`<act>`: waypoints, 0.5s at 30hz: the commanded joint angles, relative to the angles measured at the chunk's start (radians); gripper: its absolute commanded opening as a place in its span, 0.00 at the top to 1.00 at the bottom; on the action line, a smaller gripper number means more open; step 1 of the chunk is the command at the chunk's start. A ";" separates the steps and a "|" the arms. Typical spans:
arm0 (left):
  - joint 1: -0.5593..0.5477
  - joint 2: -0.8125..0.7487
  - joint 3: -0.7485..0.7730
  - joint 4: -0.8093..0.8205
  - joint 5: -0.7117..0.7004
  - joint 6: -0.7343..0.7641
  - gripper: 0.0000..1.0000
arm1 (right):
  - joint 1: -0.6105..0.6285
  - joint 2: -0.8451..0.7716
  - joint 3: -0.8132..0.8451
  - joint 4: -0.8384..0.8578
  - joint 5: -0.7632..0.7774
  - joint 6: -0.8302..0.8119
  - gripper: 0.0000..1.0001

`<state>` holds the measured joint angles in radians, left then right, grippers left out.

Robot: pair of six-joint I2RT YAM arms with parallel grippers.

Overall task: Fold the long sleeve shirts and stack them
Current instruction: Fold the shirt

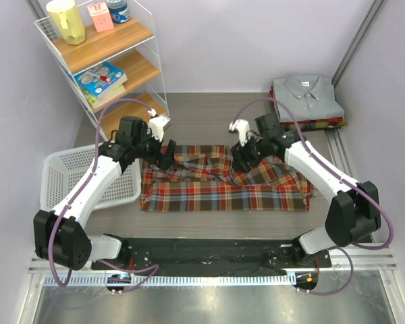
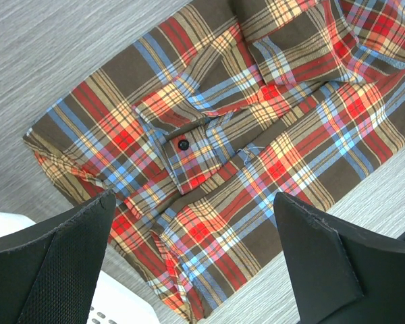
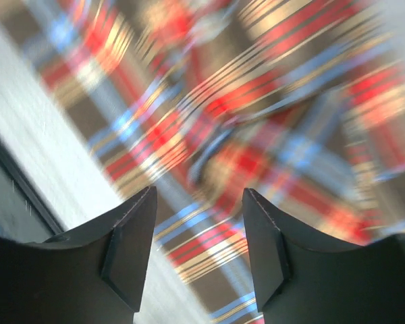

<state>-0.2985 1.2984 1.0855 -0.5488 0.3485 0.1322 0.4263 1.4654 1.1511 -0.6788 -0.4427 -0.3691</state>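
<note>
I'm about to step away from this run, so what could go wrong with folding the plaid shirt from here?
The plaid shirt lies bunched in loose ridges near the right gripper, so a fold over them may come out lumpy. Its left edge sits right beside the white basket, and the left gripper, working there, could catch the basket.

Robotics laboratory cell: a grey desk (image 1: 209,111) is enclosed by plain partition walls (image 1: 223,40), with arms (image 1: 94,182) mounted on a black base plate (image 1: 209,251).
</note>
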 commanded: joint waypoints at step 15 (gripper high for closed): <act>0.009 -0.022 -0.012 0.035 -0.011 -0.051 0.00 | -0.144 0.467 0.276 0.100 -0.197 0.326 0.40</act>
<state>-0.2977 1.2987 1.0817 -0.5468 0.3473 0.1036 0.2794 1.9316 1.3876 -0.6243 -0.5930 -0.1150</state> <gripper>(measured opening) 0.996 0.594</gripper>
